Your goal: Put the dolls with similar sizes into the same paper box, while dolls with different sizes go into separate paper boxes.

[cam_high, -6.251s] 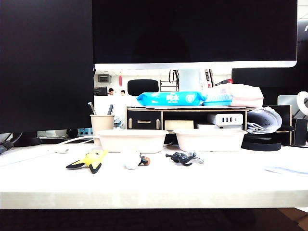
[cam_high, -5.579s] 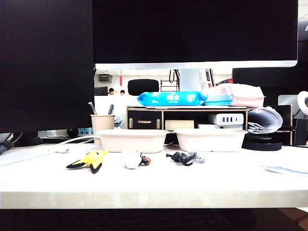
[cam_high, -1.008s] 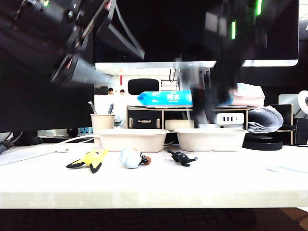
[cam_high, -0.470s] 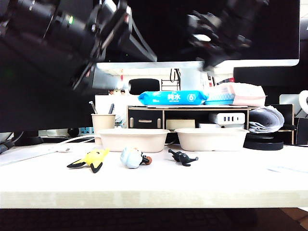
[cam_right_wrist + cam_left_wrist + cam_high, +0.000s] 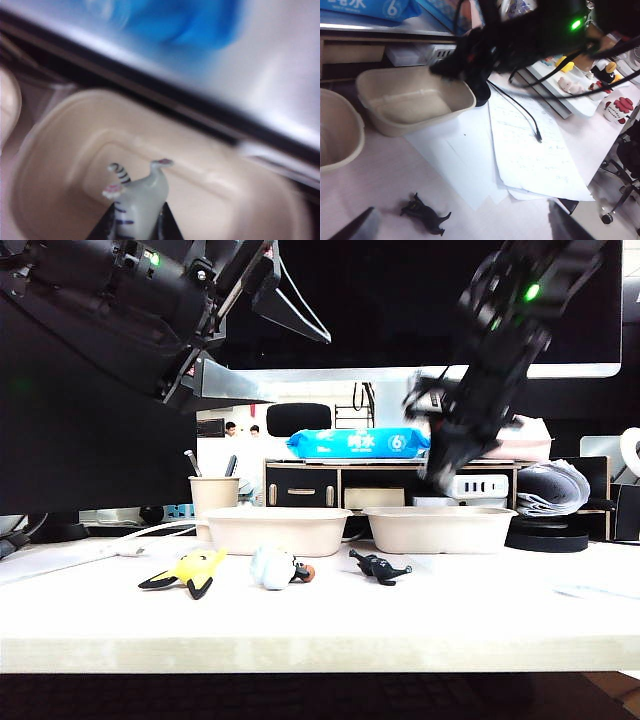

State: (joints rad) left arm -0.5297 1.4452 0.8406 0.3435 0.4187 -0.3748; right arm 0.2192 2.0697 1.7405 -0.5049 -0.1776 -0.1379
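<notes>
My right gripper is pinched narrow on a small pale striped doll. The doll's long axis runs straight out from the fingertips, and its pink-tipped ends point away from the jaws toward the floor of the right paper box. In the exterior view this gripper hangs just above that box, over its middle, with the arm slanting up and to the right. My left gripper is spread wide with nothing between its fingers. It is high up and well to the left of the right paper box, and its wrist camera looks down on the table in front of the box. The dark grey doll lies on the table just in front of the box's left end, its long axis along the table's front edge and its thin end pointing right. Further left of the box lies the blue-white doll, its brown-orange end pointing right toward the grey one. Beyond it is the yellow-and-black doll, lying lengthwise with a black tip pointing left. The left paper box stands just beside the right one, on its left and apart from it, with nothing showing above its rim.
</notes>
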